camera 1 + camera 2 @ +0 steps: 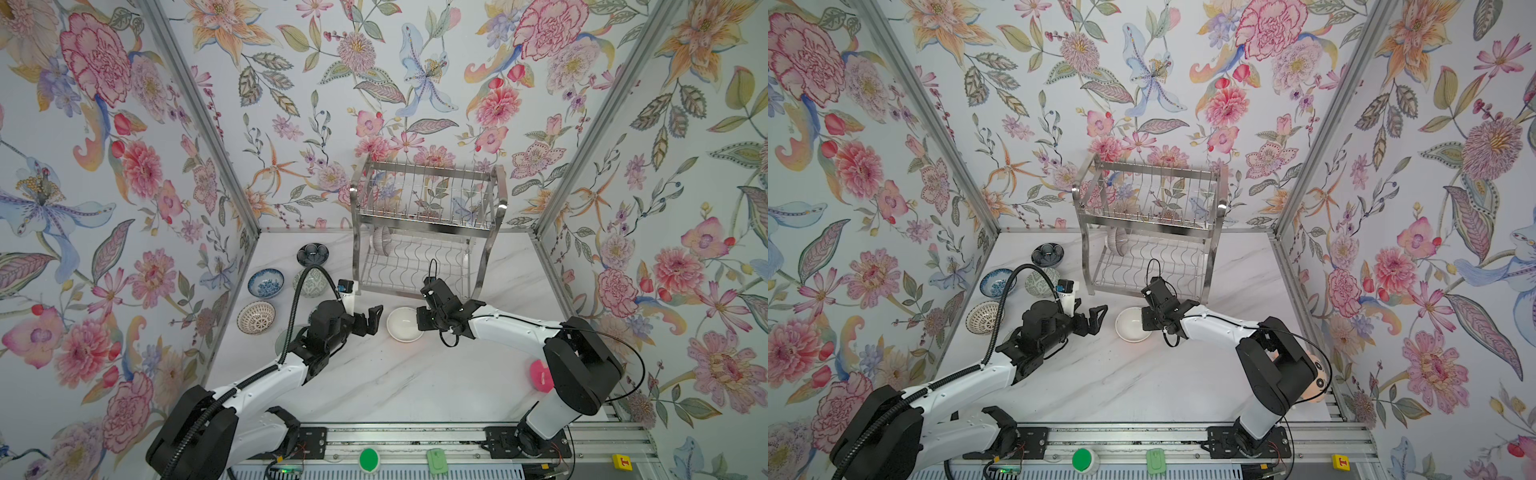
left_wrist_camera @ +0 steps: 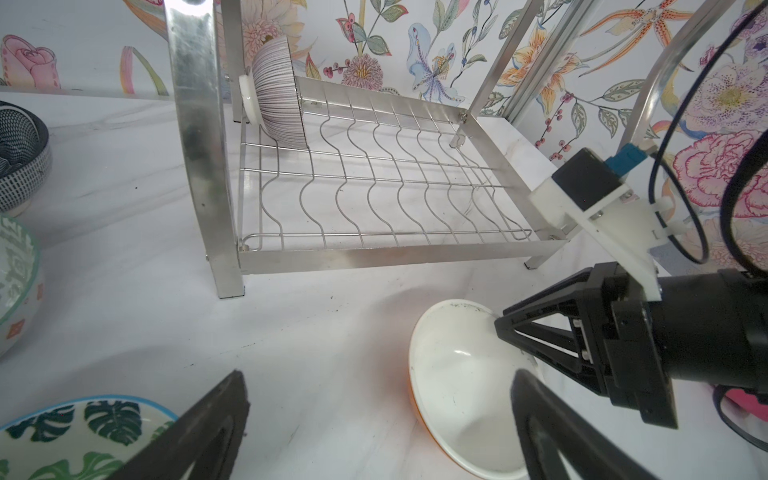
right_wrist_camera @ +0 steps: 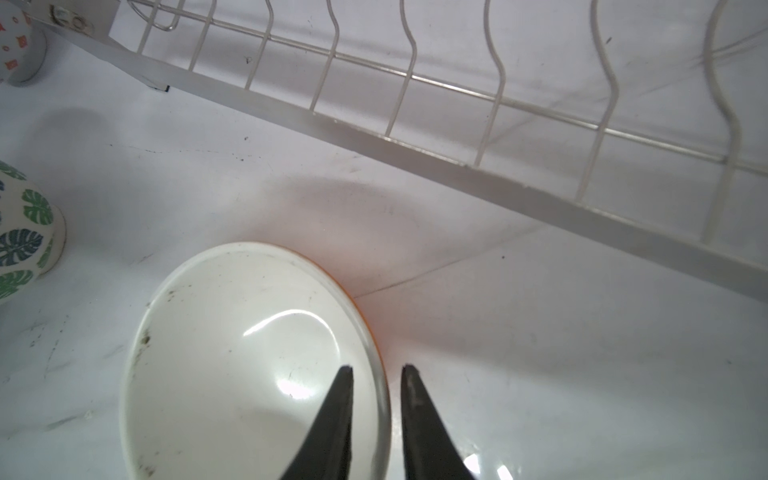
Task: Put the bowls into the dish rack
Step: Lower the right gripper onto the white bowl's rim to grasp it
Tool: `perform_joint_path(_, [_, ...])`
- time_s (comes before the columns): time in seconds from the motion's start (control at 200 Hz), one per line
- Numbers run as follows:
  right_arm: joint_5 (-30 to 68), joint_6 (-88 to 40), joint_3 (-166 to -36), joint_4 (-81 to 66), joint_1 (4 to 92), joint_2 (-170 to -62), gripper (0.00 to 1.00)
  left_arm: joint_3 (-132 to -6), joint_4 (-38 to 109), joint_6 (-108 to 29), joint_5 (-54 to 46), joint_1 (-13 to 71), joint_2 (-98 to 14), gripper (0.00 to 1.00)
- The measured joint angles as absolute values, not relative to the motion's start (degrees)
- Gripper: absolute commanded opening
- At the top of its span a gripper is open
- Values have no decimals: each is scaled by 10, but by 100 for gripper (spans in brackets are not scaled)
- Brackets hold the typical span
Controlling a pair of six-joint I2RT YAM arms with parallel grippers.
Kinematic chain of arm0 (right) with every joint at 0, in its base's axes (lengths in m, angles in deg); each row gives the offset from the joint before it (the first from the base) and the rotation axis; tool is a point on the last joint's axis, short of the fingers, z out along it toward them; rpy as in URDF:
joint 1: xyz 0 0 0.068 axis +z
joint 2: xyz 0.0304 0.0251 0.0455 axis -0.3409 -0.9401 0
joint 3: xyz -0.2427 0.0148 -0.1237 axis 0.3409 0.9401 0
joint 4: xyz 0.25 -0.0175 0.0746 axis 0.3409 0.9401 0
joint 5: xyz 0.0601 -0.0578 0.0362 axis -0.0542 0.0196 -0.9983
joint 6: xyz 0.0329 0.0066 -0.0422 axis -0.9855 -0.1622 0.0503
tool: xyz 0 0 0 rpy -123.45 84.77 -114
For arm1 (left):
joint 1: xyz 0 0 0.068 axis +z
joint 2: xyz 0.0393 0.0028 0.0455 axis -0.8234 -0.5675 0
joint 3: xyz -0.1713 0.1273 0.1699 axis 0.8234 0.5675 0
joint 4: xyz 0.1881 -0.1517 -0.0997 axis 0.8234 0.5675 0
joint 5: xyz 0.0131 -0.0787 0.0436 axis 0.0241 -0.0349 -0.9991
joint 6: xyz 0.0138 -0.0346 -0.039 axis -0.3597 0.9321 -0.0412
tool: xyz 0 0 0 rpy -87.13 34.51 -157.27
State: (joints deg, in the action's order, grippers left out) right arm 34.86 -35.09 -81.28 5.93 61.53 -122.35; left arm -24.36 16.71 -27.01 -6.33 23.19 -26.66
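The rack (image 1: 428, 222) stands on the tabletop (image 1: 415, 382) beyond both grippers, with a striped bowl (image 2: 276, 95) on edge in its lower shelf. The white bowl (image 1: 402, 324) sits upright between the grippers. The right gripper (image 3: 377, 370) straddles its rim, one finger inside and one outside, slightly parted and not pinching. The left gripper (image 1: 375, 319), wide open and empty, hovers just beside the bowl's opposite side.
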Motion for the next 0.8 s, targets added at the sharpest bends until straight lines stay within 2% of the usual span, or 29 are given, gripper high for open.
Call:
perform_joint_path(0.18, [380, -338, -827, 82, 626, -1206, 39, -238, 166, -266, -57, 246, -258, 99])
perform_joint_path(0.305, [395, -334, -853, 93, 650, -1193, 43, -237, 165, -260, -44, 257, -257, 99])
perform_joint_path(0.455, [402, -334, -895, 91, 686, -1209, 44, -218, 137, -233, -9, 289, -257, 99])
perform_joint_path(0.801, [387, -345, -950, 80, 732, -1326, 45, -158, 107, -171, 70, 360, -255, 99])
